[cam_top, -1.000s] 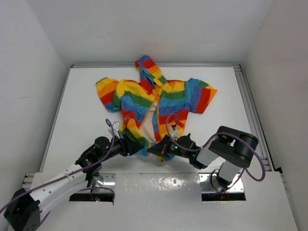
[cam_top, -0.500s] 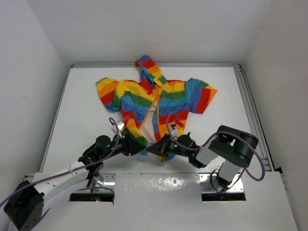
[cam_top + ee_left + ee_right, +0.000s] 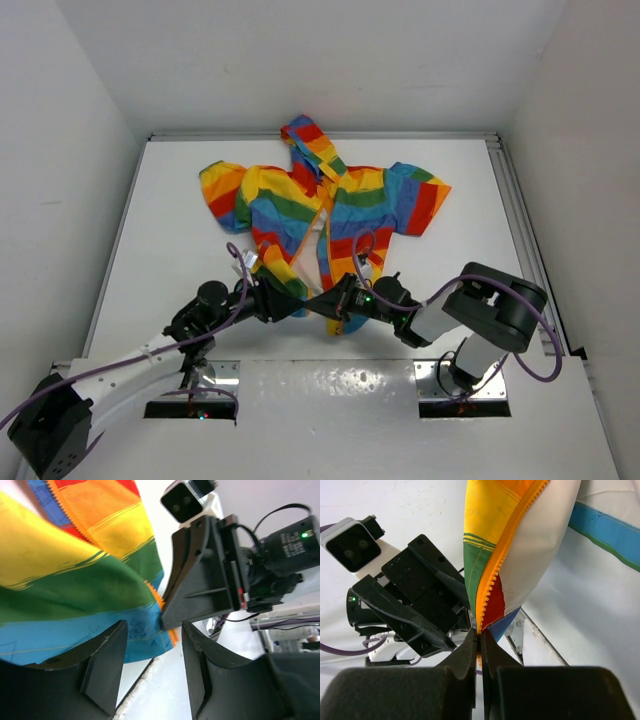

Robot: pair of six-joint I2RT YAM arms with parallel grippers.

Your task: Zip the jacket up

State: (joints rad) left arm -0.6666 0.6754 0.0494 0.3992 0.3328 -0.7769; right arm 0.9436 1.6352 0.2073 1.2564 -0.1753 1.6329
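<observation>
Jacket [image 3: 330, 205]: zip unjoined; step, as I judge it, is mating the bottom ends. My right fingers [image 3: 479, 640]: pinched on zipper tape [image 3: 507, 550]. Left fingers [image 3: 283, 300]: wide, hem [image 3: 75, 640] at their tips. Next, likely: grip hem, align ends.

I see the jacket [image 3: 340, 200] as soft matt cloth, its zipper teeth [image 3: 512, 535] plastic-looking; the left gripper [image 3: 154, 665] looks matt black plastic.

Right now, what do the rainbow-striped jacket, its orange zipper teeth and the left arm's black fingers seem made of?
Rainbow-striped jacket: thin matte woven fabric, perhaps cotton or polyester; it folds softly, with stitched seams. Orange zipper teeth: likely moulded plastic; tape-coloured, no metallic glint. Left arm's black fingers: probably hard plastic, matte; crisp edges, only dull highlights.
</observation>
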